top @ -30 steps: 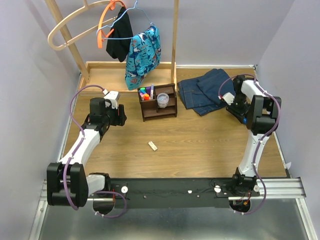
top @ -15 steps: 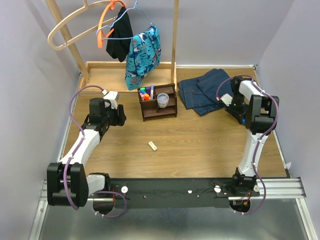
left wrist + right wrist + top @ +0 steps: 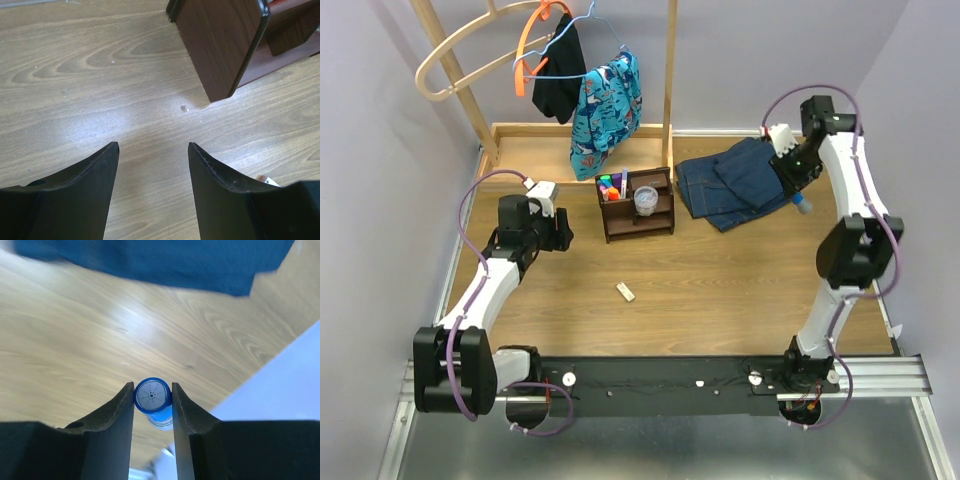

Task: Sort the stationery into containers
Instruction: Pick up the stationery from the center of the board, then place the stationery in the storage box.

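Overhead from behind — wrist cameras face tabletop (image 3: 100, 75).

No words, numbers, labels or brand marks are showing legibly in any view. The blue cap of the bottle (image 3: 152, 395) is showing only a pattern of tiny dots, and the small white eraser (image 3: 626, 291) lying on the counter (image 3: 720, 290) is appearing too small to read.

Left wrist view: organiser (image 3: 220, 45) cut by top edge — compartments partly seen. Right wrist view: bottle (image 3: 152, 396) seen end-on, body mostly hidden; jeans (image 3: 150, 260) blurred.
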Motion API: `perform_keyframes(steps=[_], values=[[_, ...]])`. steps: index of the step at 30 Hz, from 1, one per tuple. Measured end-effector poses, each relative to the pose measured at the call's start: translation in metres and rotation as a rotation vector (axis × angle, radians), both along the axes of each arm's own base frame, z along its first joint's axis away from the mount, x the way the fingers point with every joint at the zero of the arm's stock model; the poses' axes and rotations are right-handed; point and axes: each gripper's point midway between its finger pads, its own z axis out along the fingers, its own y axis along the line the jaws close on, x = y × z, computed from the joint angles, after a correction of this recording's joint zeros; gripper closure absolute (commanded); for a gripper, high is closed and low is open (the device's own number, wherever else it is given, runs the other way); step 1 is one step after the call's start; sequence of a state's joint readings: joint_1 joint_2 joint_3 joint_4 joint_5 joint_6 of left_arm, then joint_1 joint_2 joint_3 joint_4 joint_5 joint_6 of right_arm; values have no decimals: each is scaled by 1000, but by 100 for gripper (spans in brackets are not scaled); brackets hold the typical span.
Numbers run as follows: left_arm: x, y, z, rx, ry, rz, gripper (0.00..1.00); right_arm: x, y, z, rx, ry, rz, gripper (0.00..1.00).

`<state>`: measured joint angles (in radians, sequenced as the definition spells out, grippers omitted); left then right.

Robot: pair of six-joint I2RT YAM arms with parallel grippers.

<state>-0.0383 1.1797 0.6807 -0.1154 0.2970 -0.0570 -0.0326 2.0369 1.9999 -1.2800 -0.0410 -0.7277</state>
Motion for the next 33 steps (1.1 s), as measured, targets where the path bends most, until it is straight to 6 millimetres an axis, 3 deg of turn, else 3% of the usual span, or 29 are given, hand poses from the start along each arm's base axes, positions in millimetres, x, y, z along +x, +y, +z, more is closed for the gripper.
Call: perform_keyframes(steps=[3,7,9,13,17,21,26,33], values=[[2,-1,6,-2,-5,-3,33,-11,33,46,166,-116,2,67],[8,-1,17,-4,-13,-5,33,-31,81,77,419,-201,19,66],[13,-2,22,-3,-16,-7,33,-31,100,83,517,-235,30,65],[18,-2,22,2,-7,-10,33,-27,157,90,706,-325,111,65],[19,0,14,13,23,-15,33,-27,232,104,863,-430,260,65],[17,1,7,27,46,-23,33,-36,291,112,956,-521,421,65],[18,2,7,51,49,-41,33,-35,323,117,997,-611,532,65],[20,4,10,74,34,-56,33,-11,333,102,1006,-674,557,65]])
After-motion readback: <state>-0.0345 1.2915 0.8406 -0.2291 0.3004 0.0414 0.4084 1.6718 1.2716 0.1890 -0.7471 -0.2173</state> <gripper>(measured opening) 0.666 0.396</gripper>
